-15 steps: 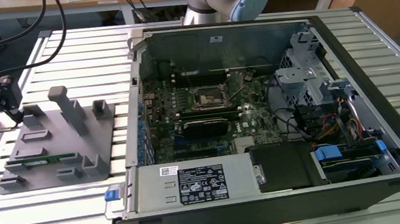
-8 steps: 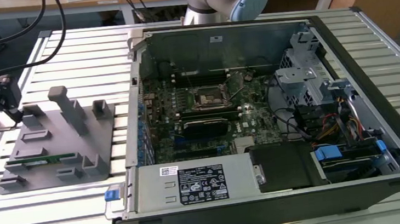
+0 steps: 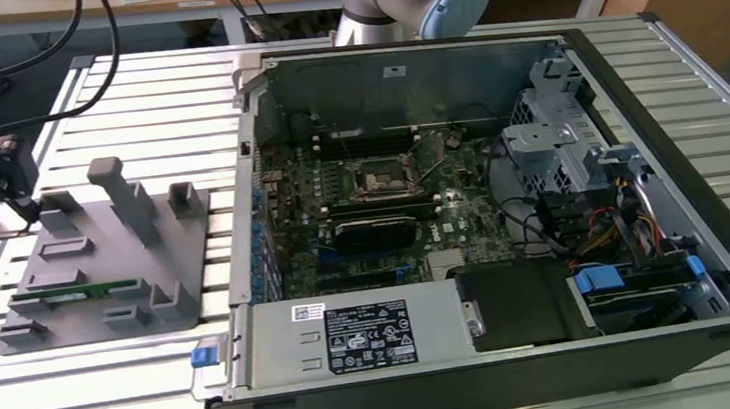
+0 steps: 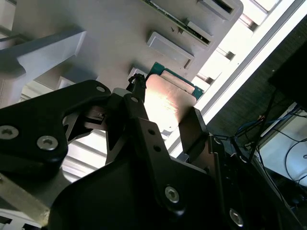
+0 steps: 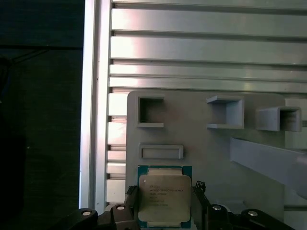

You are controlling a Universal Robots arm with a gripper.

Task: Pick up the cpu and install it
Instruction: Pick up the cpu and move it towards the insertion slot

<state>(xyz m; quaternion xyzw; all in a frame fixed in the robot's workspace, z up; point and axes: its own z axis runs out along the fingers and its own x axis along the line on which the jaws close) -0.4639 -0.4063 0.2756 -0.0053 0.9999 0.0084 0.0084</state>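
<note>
Cpu [image 5: 164, 196] held above the table, centred within tool [image 5: 164, 188]. Tool narrowly spread, one finger against each cpu edge.

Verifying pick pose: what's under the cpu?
The gray fixture plate shows all around the cpu in the first wrist view; whatever lies directly beneath is covered by it.

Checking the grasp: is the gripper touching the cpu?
Yes. In the first wrist view the gripper flanks the cpu closely on two sides, holding it between its fingers.
</note>
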